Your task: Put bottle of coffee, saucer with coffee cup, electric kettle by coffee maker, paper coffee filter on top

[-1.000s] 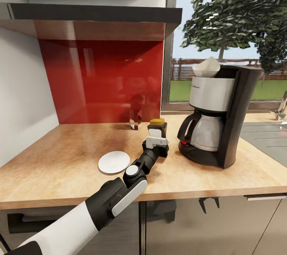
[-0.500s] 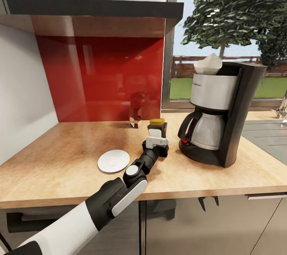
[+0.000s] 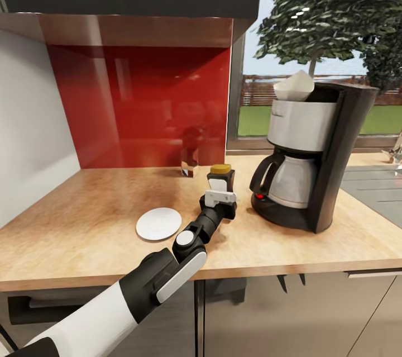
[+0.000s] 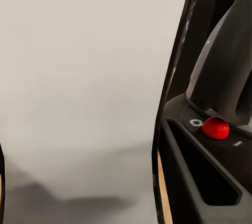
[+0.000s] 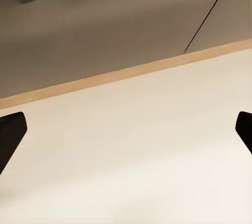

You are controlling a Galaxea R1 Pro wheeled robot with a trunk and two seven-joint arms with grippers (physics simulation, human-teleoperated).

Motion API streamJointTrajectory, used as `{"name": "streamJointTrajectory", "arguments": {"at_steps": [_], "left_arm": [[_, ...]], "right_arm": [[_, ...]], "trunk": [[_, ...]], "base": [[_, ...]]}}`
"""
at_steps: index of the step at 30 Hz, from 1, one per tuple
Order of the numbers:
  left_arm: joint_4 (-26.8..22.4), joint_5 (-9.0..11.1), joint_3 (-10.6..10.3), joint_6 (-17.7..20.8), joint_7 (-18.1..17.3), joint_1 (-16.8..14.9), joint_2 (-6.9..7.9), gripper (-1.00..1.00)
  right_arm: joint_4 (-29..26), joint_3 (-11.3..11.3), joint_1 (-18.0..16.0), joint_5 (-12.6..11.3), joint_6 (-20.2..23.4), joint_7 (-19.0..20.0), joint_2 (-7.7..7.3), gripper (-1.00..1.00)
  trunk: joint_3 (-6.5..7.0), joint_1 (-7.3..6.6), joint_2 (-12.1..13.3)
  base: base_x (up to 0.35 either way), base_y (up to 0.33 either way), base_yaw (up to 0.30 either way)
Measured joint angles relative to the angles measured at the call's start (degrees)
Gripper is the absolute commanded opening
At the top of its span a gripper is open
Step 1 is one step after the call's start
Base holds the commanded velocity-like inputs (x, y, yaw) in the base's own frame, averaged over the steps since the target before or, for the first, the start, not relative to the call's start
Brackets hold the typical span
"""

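The tall black coffee maker (image 3: 315, 161) stands on the light wood kitchen countertop (image 3: 84, 234), and its red switch (image 4: 216, 128) shows close up in the left wrist view. A white paper coffee filter (image 3: 295, 87) sits on top of it. Just left of it stands the bottle of coffee (image 3: 221, 177) with its amber cap. My left gripper (image 3: 221, 196) is shut on the bottle's lower part, whose pale label (image 4: 79, 87) is close in the left wrist view. The white saucer (image 3: 158, 223) lies further left. My right gripper (image 5: 126, 129) is open with nothing between its fingertips.
A small brownish glass object (image 3: 190, 167) stands by the red backsplash. The dark kitchen shelf (image 3: 128, 2) hangs above the counter. A steel sink (image 3: 374, 189) is set in at the right. The right wrist view looks at a pale floor and grey cabinet fronts (image 5: 105, 29).
The head view has moved down slightly. The left arm and bottle have moved down with it; the saucer and coffee maker have not moved.
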Motion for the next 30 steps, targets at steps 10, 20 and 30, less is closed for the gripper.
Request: {"name": "streamJointTrajectory", "arguments": {"at_steps": [10, 20, 30], "left_arm": [[-0.7, 0.0, 0.0, 0.0, 0.0, 0.0, 0.0, -1.0], [-0.8, 0.0, 0.0, 0.0, 0.0, 0.0, 0.0, -1.0], [0.8, 0.6, 0.0, 0.1, -0.1, 0.0, 0.0, 1.0]], "right_arm": [[0.0, 0.0, 0.0, 0.0, 0.0, 0.0, 0.0, 1.0], [0.0, 0.0, 0.0, 0.0, 0.0, 0.0, 0.0, 1.0], [0.0, 0.0, 0.0, 0.0, 0.0, 0.0, 0.0, 1.0]], "trunk": [[-0.51, 0.0, 0.0], [-0.56, 0.0, 0.0], [-0.58, 0.01, 0.0]], "base": [[0.0, 0.0, 0.0], [0.0, 0.0, 0.0], [0.0, 0.0, 0.0]]}}
